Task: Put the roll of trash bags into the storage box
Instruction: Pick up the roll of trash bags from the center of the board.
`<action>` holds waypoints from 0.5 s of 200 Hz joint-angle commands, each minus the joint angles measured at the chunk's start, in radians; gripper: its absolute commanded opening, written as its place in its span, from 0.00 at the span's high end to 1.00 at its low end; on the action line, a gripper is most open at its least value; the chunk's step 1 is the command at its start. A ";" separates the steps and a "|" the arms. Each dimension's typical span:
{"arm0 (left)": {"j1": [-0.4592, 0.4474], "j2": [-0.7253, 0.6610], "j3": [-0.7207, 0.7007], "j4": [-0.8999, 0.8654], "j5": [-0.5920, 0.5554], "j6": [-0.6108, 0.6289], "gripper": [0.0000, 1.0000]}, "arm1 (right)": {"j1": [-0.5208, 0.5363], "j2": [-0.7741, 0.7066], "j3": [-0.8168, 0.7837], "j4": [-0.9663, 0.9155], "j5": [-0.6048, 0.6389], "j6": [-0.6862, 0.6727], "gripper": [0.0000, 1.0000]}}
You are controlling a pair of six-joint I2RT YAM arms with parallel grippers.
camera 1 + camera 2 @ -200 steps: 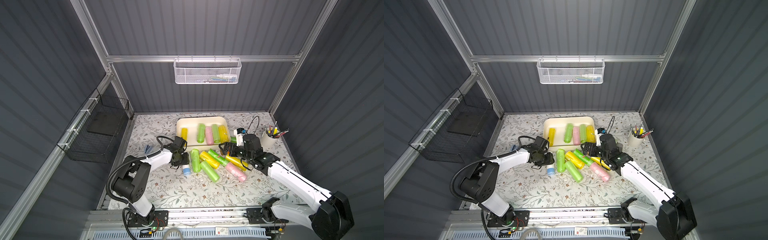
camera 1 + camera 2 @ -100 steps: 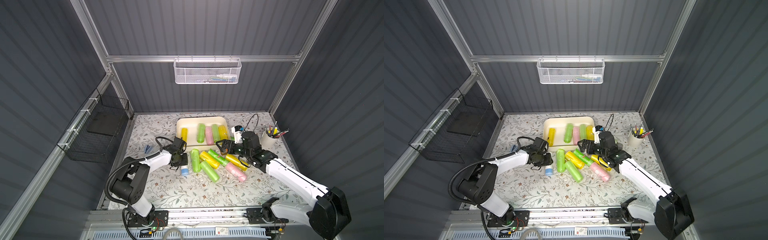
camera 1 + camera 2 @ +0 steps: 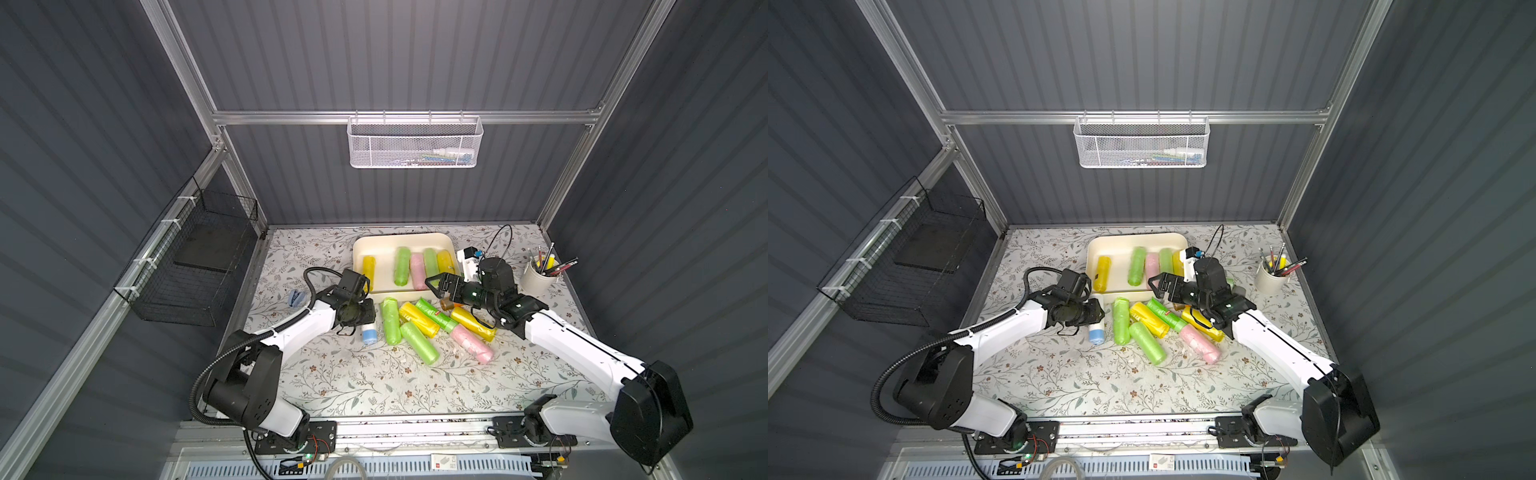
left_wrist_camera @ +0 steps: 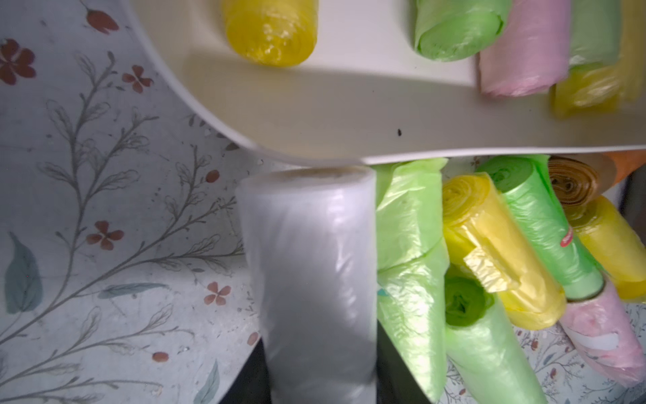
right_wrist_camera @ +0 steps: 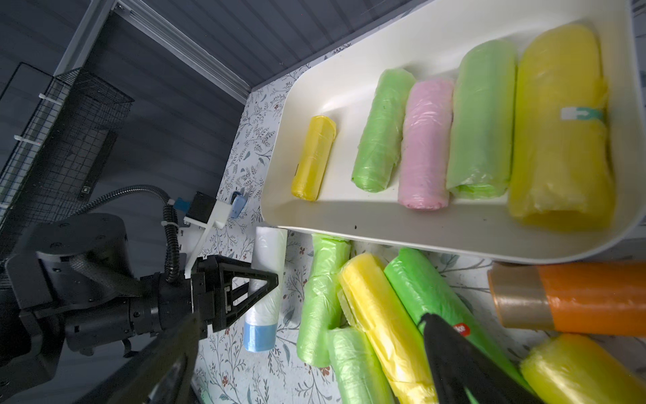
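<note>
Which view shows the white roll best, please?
Right wrist view: the white roll shows nearly whole, in the left end effector. The left wrist view crops it; both top views show it small, partly covered.

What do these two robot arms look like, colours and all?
The left arm and right arm have white shells, chunky black round joints and black triangular-framed jaws. A ribbed black hose runs along the left one; a white bracket sits at the right wrist.
</note>
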 commanded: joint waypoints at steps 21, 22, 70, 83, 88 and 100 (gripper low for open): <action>-0.007 -0.046 0.068 -0.024 0.016 -0.020 0.62 | -0.005 -0.012 -0.030 0.076 -0.057 0.049 0.01; -0.007 -0.046 0.070 -0.026 0.016 -0.020 0.62 | -0.005 -0.013 -0.031 0.077 -0.057 0.049 0.01; -0.006 -0.034 0.141 -0.036 0.047 -0.024 0.62 | -0.004 -0.012 -0.030 0.053 -0.052 0.029 0.01; -0.007 -0.032 0.150 -0.025 0.048 -0.019 0.62 | -0.005 -0.022 -0.028 0.045 -0.050 0.023 0.01; -0.007 -0.030 0.150 -0.017 0.048 -0.015 0.62 | -0.005 -0.026 -0.029 0.044 -0.047 0.023 0.01; -0.007 -0.027 0.162 -0.011 0.034 -0.001 0.62 | -0.004 -0.040 -0.034 0.045 -0.038 0.019 0.01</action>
